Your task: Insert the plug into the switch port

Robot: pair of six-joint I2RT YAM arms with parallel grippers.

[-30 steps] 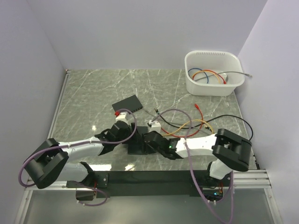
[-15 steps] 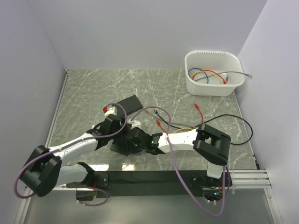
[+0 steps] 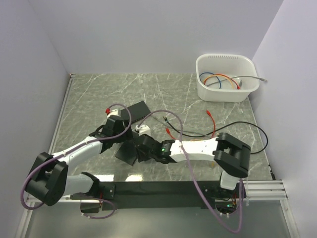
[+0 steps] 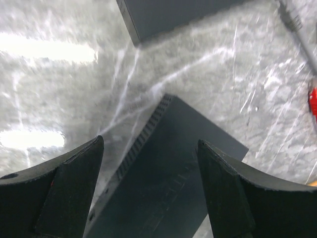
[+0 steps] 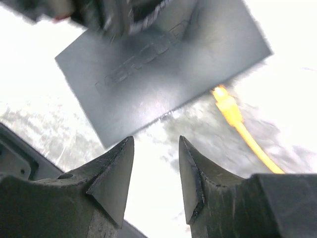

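The black switch point(image 3: 126, 153) lies flat on the marbled tabletop point(image 3: 99, 94) near the front, between the two arms, and much of it is covered from above by their wrists. The left hand point(image 4: 149, 148) hangs over it with its fingers spread wide and nothing gripped; the switch's slotted edge runs up between them, though whether either finger touches the casing cannot be told. The right hand point(image 5: 156, 141) faces the switch from the other side, its fingers parted by a narrow gap and holding nothing. In its view the lid's raised lettering is too smeared to read, and the top left corner is a blur. A yellow plug point(image 5: 225, 103) sits plugged into one edge of the switch, its cable running out of view at the lower right. No port is visible in any view. A second dark box point(image 3: 136, 110) sits farther back, cut off in the left wrist view. A white bin point(image 3: 227, 91) of coiled cables stands at the far right.
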